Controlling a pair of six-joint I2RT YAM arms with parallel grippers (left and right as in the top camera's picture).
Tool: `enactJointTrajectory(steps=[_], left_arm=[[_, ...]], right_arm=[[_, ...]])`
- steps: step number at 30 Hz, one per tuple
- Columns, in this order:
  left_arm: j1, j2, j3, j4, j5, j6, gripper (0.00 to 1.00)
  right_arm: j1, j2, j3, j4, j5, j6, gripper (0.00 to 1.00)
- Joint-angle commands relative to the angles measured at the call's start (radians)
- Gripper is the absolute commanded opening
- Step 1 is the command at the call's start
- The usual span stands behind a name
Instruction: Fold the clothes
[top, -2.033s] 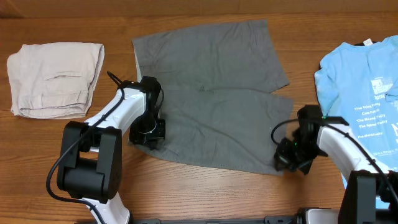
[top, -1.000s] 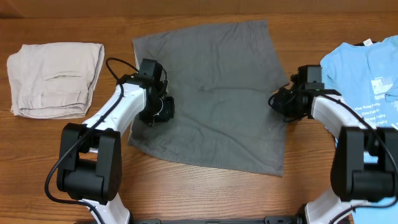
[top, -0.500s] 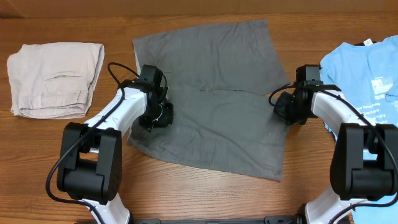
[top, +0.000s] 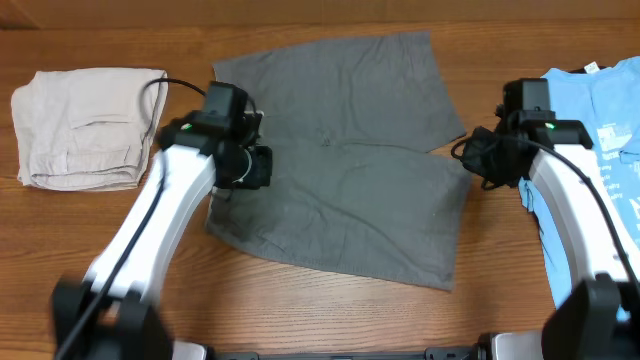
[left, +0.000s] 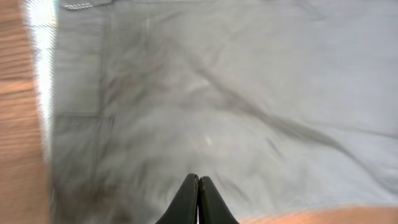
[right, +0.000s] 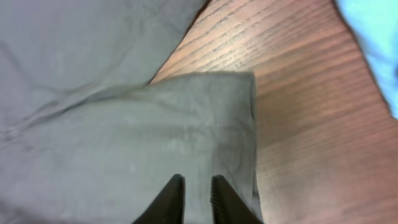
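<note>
The clothes, dark-grey shorts (top: 340, 170), lie spread flat in the middle of the table, the two legs pointing right with a small gap between their ends. My left gripper (top: 243, 168) hangs over the shorts' left edge. In the left wrist view its jaws (left: 198, 178) are shut tip to tip above the grey cloth (left: 217, 93), with nothing showing between them. My right gripper (top: 482, 160) is at the right edge by the near leg's corner. Its jaws (right: 197, 182) stand a little apart over the cloth (right: 124, 137), gripping nothing.
A folded pale beige garment (top: 90, 125) lies at the far left. A light-blue T-shirt (top: 600, 130) with white print lies at the right edge, close to my right arm, and its edge shows in the right wrist view (right: 373, 37). Bare wooden table (top: 300, 320) runs along the front.
My right gripper has parted its jaws and moved up and toward the far side of the table, off the leg's corner. My left gripper has shifted up and toward the far side, still shut. The shorts have settled flat.
</note>
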Motion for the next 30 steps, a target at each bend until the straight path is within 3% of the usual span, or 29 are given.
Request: enactJointTrajectory(steps=[1,3,6,8,16,21,30], left_arm=[[-0.006,-0.197,0.023,-0.095,-0.003,-0.03,0.04],[-0.006,-0.262,0.023,-0.158,-0.003,-0.052,0.04],[-0.006,-0.306,0.023,-0.228,-0.003,-0.056,0.24],[-0.006,-0.309,0.019,-0.265,-0.003,-0.055,0.29],[-0.006,-0.29,-0.132,-0.179,-0.002,-0.055,0.48],[-0.006,-0.269,-0.246,-0.082,-0.002,-0.055,0.53],[-0.006,-0.222,-0.338,0.021,-0.002,-0.055,0.59]], right_arm=[[-0.002,-0.092,0.025,-0.125,-0.026,0.058,0.3],[-0.002,-0.114,0.025,-0.203,-0.066,0.076,0.31],[-0.002,-0.119,0.023,-0.3,-0.114,0.076,0.37],[0.001,-0.119,0.002,-0.341,-0.143,0.076,0.4],[0.019,-0.119,-0.214,-0.339,-0.171,0.076,0.4],[0.019,-0.119,-0.331,-0.335,-0.17,0.118,0.38],[0.021,-0.119,-0.344,-0.348,-0.209,0.178,0.4]])
